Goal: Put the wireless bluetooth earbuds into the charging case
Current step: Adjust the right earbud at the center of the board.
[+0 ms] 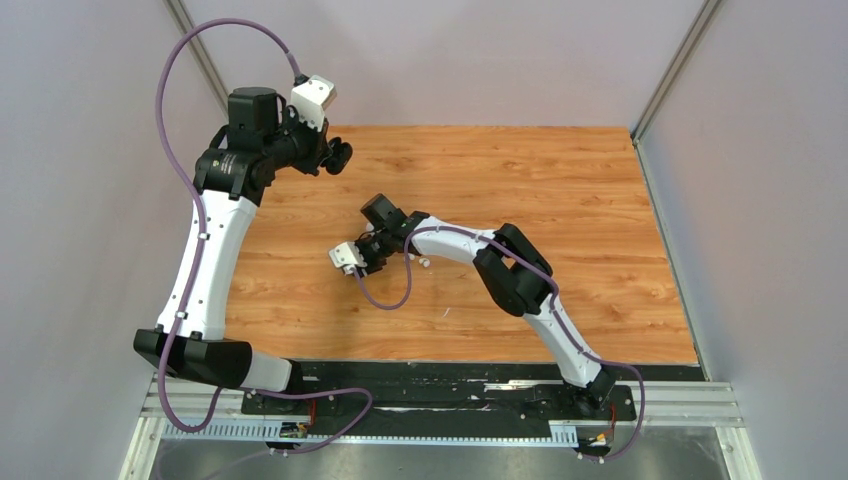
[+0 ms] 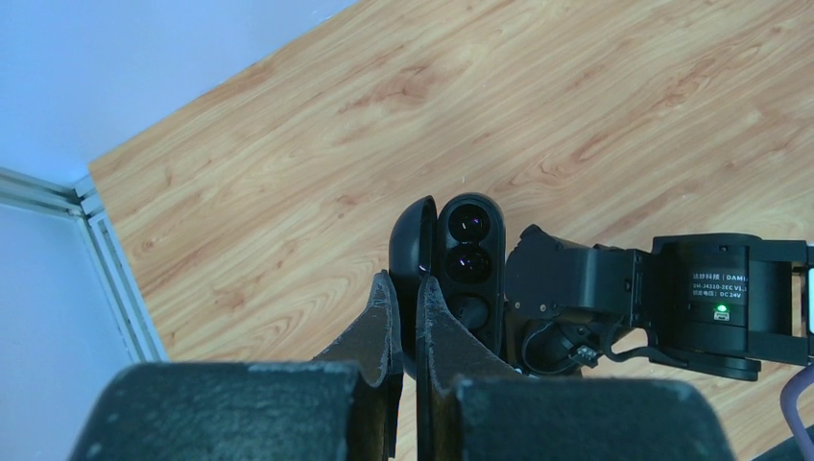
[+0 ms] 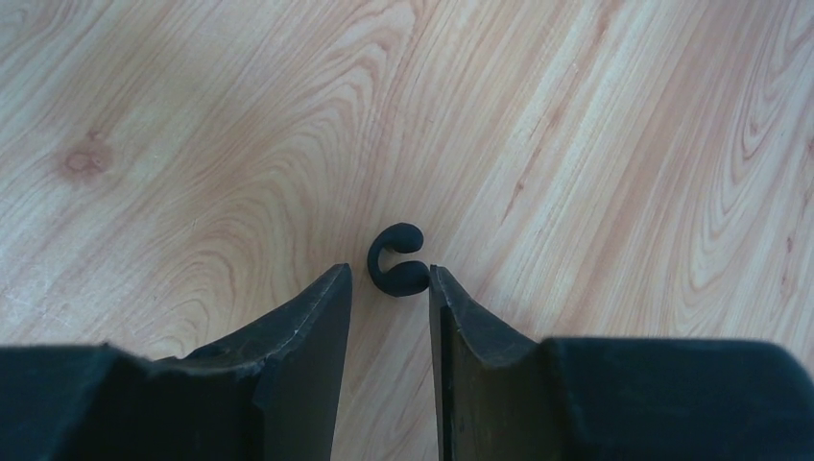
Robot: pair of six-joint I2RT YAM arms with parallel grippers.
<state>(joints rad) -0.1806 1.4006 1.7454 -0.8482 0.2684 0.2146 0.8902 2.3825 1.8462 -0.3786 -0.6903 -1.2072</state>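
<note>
The step in hand was picking up 1 black earbud (image 3: 395, 259), a C-shaped piece lying on the wooden table (image 3: 595, 144) just past the tips of the right gripper (image 3: 389, 276), whose jaws stood partly open and empty. The left gripper (image 2: 404, 288) was clamped on the black charging case (image 2: 468, 252), lid open, raised off the table. Next, the right jaws probably needed to advance, straddle the bud, then close.

Left end effector (image 2: 405, 280) clamped, right one (image 3: 389, 272) parted
</note>
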